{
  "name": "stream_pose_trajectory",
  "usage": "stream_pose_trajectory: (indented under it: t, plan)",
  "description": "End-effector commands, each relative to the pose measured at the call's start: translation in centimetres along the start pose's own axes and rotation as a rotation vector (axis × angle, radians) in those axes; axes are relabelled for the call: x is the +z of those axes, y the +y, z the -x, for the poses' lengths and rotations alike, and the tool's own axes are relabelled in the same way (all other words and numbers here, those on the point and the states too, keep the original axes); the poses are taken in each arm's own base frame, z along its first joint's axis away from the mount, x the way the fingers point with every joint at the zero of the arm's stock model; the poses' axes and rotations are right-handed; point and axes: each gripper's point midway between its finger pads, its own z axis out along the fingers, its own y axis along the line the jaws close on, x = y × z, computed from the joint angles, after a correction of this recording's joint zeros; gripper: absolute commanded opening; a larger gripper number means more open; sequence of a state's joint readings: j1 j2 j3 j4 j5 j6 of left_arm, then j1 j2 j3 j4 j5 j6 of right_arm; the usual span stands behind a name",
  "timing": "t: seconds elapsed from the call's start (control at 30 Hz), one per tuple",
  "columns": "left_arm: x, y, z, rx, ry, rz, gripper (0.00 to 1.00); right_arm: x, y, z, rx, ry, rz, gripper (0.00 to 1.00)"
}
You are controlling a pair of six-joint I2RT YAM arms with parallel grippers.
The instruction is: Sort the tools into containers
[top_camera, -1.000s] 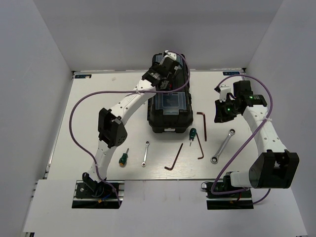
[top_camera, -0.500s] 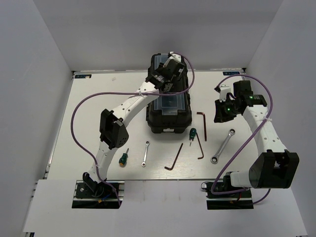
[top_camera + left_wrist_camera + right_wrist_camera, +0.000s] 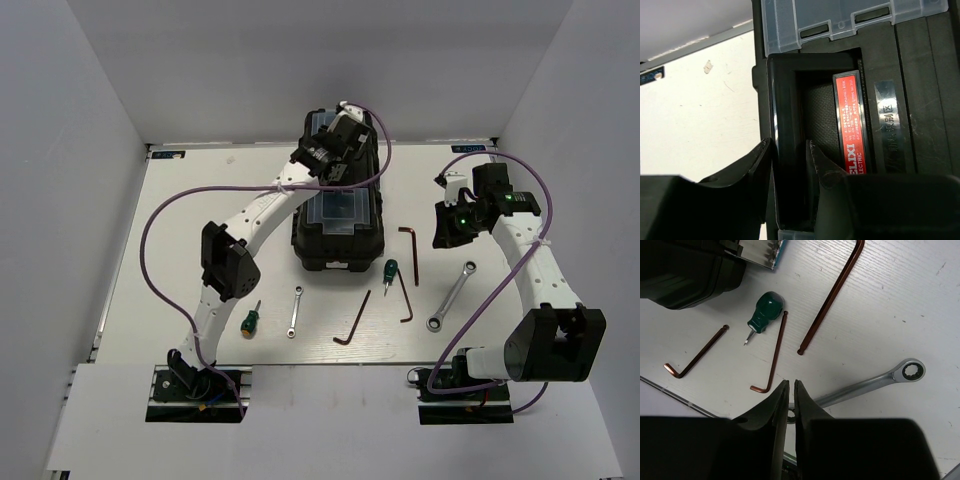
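All seven tools lie loose on the table [image 3: 180, 220], none in a container. Near-left of the toolbox [image 3: 340, 240]: green-handled screwdriver [image 3: 249, 321], then the small wrench [image 3: 295, 311]. Near-right: short hex key [image 3: 351, 322], second green screwdriver [image 3: 388, 271], long hex key [image 3: 411, 255], another hex key [image 3: 406, 300] and the larger ratchet wrench [image 3: 452, 296] furthest right.

The toolbox is black with clear-lidded compartments [image 3: 840, 20] on top and a red label [image 3: 852, 125] in its handle recess. It sits centre-far.

The left gripper [image 3: 789, 165] is on the toolbox top. Its fingers [image 3: 762, 170] straddle the toolbox handle [image 3: 785, 110] at a narrow gap and seem to pinch it.

The right gripper [image 3: 789, 385] hovers above the table on the right, just beyond and left of the larger wrench's far end. Its fingers are almost together with nothing between them.

Step, as a judgement: the sorting hasn't started and the left arm is setting up or opening the toolbox. The next move calls for a compartment lid to be opened. The right fingers must also spread before they drop onto a tool. The flat wrench and thin hex keys lie flush with the table, so they will likely be hard to pinch.

The table is white and matte, with faint scuffs. White panels close in the left, right and far sides.
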State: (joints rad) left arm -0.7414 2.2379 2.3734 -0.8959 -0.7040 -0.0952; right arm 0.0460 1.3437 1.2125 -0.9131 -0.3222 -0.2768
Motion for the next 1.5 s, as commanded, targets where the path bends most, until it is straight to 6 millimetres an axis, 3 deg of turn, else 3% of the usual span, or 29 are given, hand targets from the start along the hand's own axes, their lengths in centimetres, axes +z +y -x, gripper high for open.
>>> stream_pose_trajectory:
  t: [0.0, 0.13, 0.3, 0.47, 0.63, 0.77, 0.97, 1.03, 1.07, 1.1, 1.13, 1.17, 1.2, 1.27, 1.47]
  plan:
    - [-3.5, 1.3, 4.2, -0.119, -0.088, -0.078, 0.12, -0.4, 0.6, 1.6, -0.016, -0.050, 0.037, 0.16]
    - [-3.9, -0.9, 4.0, -0.169, -0.066, -0.191, 0.11, -0.6, 1.3, 2.5, -0.016, -0.069, 0.074, 0.20]
    - [-3.4, -3.8, 2.3, -0.197, 0.000, -0.298, 0.11, -0.9, 1.6, 4.3, -0.001, -0.085, 0.111, 0.21]
    - [-3.6, -4.7, 1.9, -0.212, 0.018, -0.339, 0.10, -0.7, 1.5, 4.7, 0.005, -0.081, 0.116, 0.21]
    - [-3.5, -4.8, 2.4, -0.222, 0.002, -0.342, 0.00, -0.4, 1.5, 4.7, 0.012, -0.074, 0.128, 0.21]
    - [-4.2, -4.3, 3.6, -0.243, -0.034, -0.349, 0.00, -0.4, 2.2, 5.8, 0.031, -0.086, 0.172, 0.21]
    - [-4.6, -4.1, 4.4, -0.267, -0.057, -0.354, 0.00, 2.0, 1.3, 9.0, 0.049, -0.044, 0.173, 0.14]
    - [-4.6, -4.1, 4.7, -0.272, -0.065, -0.355, 0.00, 4.3, 1.4, 8.2, 0.071, 0.047, 0.200, 0.11]
    - [-4.6, -4.1, 4.7, -0.272, -0.065, -0.355, 0.00, 4.0, 1.8, 9.6, 0.047, 0.026, 0.206, 0.11]
    - [-4.6, -4.1, 4.7, -0.272, -0.065, -0.355, 0.00, 4.4, 2.1, 9.6, 0.057, 0.044, 0.220, 0.11]
    - [-4.6, -4.2, 4.7, -0.283, -0.063, -0.356, 0.00, 5.9, 2.2, 9.4, 0.069, 0.081, 0.239, 0.10]
    - [-4.6, -4.2, 4.7, -0.283, -0.063, -0.356, 0.00, 5.9, 2.4, 10.5, 0.055, 0.062, 0.239, 0.10]
    - [-4.6, -4.2, 4.7, -0.283, -0.063, -0.356, 0.00, 7.1, 2.3, 10.3, 0.074, 0.092, 0.248, 0.08]
    - [-4.6, -4.2, 4.9, -0.296, -0.070, -0.357, 0.00, 7.4, 2.8, 11.3, 0.049, 0.079, 0.248, 0.08]
    - [-5.3, -4.2, 5.5, -0.313, -0.081, -0.379, 0.00, 9.4, 4.9, 11.1, -0.009, 0.118, 0.304, 0.07]
